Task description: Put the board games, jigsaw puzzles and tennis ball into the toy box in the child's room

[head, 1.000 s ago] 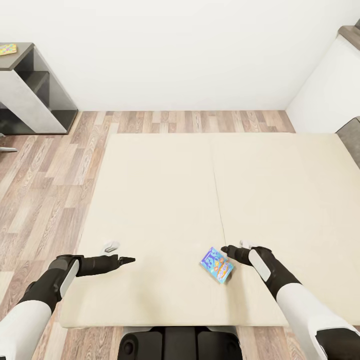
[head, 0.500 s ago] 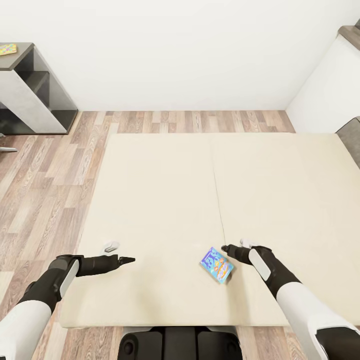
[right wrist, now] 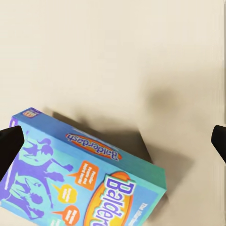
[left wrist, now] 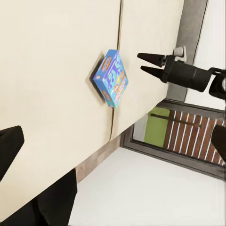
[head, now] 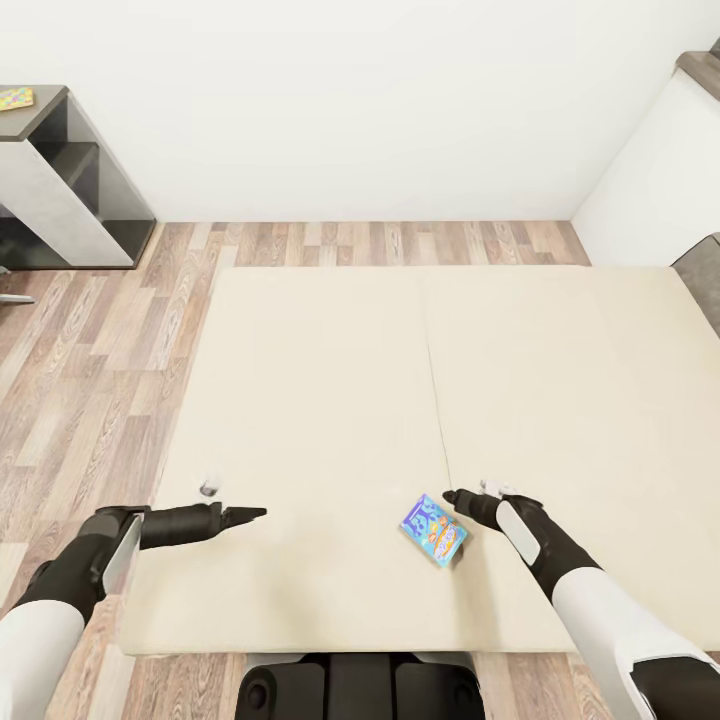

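Left arm stretched out; blue board game [head: 433, 530] just beside spread right end effector [head: 450, 497].

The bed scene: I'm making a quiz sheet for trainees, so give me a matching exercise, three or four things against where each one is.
Things:
1. blue board game
2. right tool
3. left tool
4. jigsaw puzzle

Places:
A. on the grey desk by the far wall
B. flat on the bed near its front edge
C. open, just beside the box
D. over the bed, well clear of the box

Pairs: 1-B, 2-C, 3-D, 4-A
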Motion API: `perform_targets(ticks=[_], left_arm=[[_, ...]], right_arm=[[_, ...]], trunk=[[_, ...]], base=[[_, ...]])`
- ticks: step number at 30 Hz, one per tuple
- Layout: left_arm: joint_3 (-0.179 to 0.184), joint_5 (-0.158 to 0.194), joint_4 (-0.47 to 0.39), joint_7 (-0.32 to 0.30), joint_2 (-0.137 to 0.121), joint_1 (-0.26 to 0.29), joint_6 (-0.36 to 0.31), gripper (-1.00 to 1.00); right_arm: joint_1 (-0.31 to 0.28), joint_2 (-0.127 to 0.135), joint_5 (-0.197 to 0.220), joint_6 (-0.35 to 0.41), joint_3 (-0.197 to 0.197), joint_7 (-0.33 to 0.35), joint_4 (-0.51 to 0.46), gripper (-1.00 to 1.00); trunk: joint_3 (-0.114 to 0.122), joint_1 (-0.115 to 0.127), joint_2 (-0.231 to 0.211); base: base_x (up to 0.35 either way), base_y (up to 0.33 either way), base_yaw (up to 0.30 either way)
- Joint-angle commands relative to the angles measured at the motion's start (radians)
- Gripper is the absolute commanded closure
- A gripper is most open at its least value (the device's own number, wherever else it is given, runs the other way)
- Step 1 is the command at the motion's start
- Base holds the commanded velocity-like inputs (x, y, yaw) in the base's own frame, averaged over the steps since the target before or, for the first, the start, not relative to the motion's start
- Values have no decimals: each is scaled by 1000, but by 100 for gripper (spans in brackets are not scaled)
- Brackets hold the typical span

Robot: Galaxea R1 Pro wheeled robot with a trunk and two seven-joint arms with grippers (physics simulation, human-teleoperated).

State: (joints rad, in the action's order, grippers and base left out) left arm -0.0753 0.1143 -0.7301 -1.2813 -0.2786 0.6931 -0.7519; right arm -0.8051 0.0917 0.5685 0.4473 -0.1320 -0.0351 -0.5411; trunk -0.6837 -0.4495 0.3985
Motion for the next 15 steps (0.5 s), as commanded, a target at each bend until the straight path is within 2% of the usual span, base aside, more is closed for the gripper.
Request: perform_targets(ticks=[1,15], left_arm=[[1,2,-1,-11,-1,0,-9,-100],[4,1,-2,-1,-5,0,-9,-100]], right_arm=[[0,3,5,1,-6,-2,-2,-100],[0,4,5,-4,-5,3,-1,-100]], trunk=[[-1,-1,2],[-5,-1,2]], base=[[0,0,0],[0,0,0]])
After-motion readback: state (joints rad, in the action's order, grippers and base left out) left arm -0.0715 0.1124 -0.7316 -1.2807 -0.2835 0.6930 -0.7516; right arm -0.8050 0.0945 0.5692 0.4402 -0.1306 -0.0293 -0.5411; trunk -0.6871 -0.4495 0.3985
